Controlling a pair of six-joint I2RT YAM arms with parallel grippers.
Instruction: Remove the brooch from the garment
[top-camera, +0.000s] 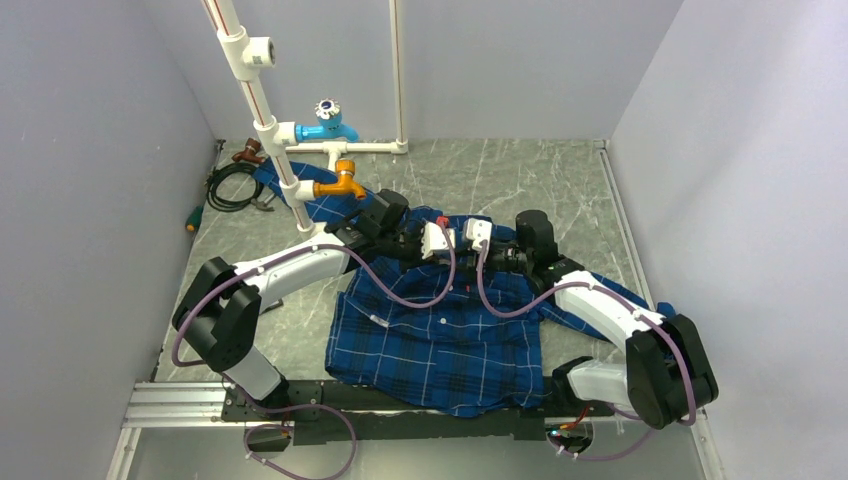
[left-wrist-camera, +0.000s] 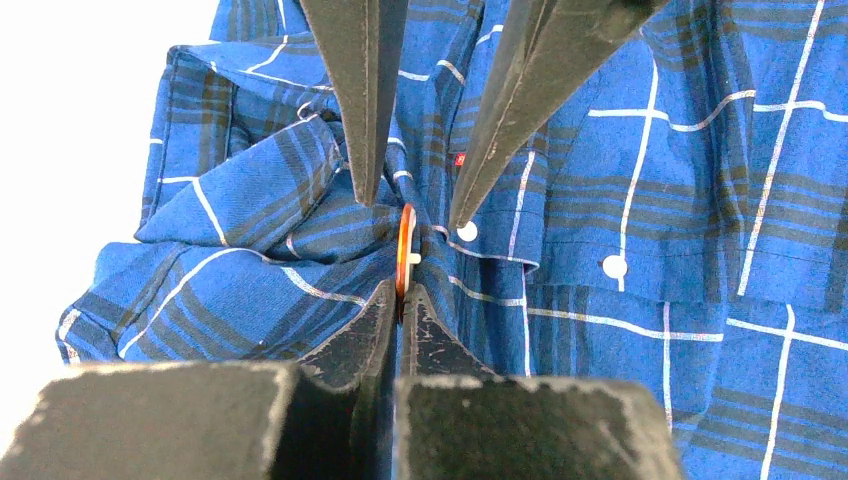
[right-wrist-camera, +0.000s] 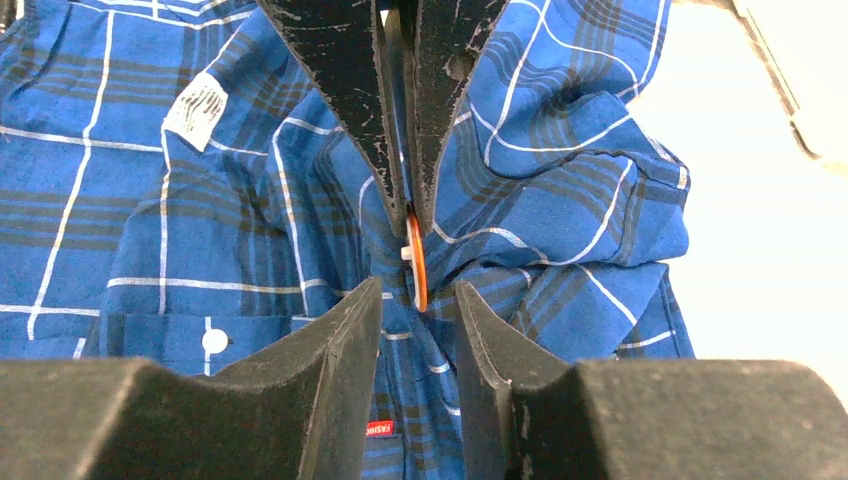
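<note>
Garment (left-wrist-camera: 250, 200): woven cloth, matt, creased. Brooch (left-wrist-camera: 403, 245): glossy, smooth rim. Table (top-camera: 500, 180): smooth, marbled grey surface.

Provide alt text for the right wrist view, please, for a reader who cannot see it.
Entering from the top, the left gripper pinches the brooch, an orange-brown disc seen edge-on against the bunched blue plaid garment. The right gripper stands open below, one finger on each side of it.
</note>
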